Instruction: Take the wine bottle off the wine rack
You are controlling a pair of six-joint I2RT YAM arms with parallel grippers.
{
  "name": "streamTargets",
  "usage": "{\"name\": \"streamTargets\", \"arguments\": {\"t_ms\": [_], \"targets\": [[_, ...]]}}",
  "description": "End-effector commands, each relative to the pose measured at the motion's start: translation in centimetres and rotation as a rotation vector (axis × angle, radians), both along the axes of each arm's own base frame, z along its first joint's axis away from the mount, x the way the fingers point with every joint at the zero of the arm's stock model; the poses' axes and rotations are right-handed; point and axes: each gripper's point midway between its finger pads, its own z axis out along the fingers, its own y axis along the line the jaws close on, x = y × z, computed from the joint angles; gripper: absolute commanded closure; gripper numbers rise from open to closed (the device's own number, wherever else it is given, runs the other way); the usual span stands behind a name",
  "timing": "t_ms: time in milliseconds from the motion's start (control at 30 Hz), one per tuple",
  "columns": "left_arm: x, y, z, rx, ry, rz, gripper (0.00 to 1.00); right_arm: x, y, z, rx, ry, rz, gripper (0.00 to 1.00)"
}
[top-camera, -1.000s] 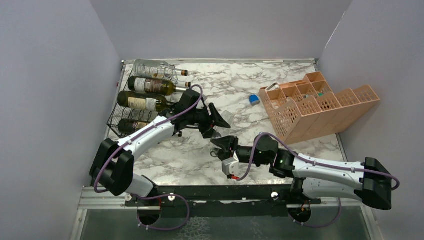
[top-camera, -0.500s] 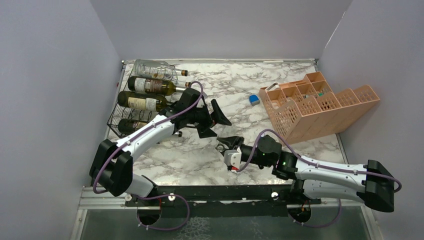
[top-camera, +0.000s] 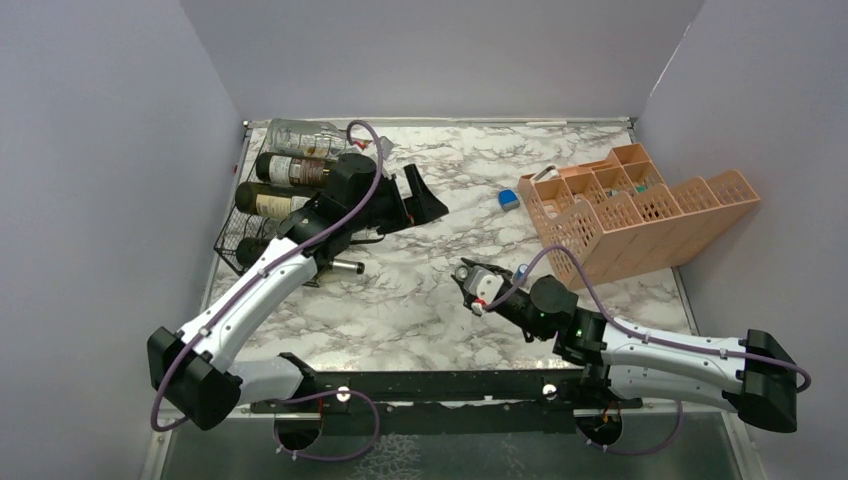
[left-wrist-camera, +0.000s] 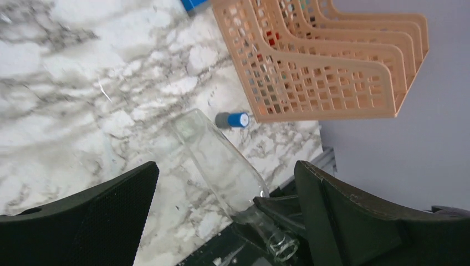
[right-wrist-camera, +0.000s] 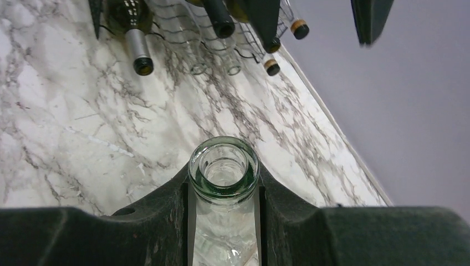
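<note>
One clear wine bottle (right-wrist-camera: 224,166) sits clamped inside the right gripper (top-camera: 475,283).

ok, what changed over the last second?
The left hand opened, let go of the clear bottle and drew back toward the wine rack. The right hand closed on the bottle's neck and shifted slightly right. The racked bottles and orange crate stayed put.
</note>
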Motion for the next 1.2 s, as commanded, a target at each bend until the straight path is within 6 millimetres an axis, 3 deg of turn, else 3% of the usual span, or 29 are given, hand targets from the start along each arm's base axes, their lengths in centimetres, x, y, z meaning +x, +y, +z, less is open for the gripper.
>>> {"name": "streamTargets", "arguments": {"t_ms": [0, 267, 567, 800, 1167], "targets": [[0.9, 3.5, 4.9, 0.081, -0.245, 0.099, 0.01, 1.8, -1.3, 3.3, 0.141, -0.011, -0.146, 0.95], [-0.9, 8.2, 9.9, 0.115, -0.479, 0.204, 0.01, 4.0, -0.5, 4.7, 0.222, 0.069, -0.19, 0.94], [-4.3, 12.0, 12.9, 0.101, -0.636, 0.259, 0.01, 9.9, -0.1, 6.3, 0.334, 0.188, -0.269, 0.94], [-5.5, 13.3, 12.9, 0.101, -0.674, 0.275, 0.01, 15.1, 0.8, 7.4, 0.38, 0.184, -0.338, 0.95], [-4.8, 13.6, 11.2, 0.178, -0.678, 0.276, 0.01, 24.8, -1.5, 8.7, 0.489, 0.148, -0.455, 0.96]]}}
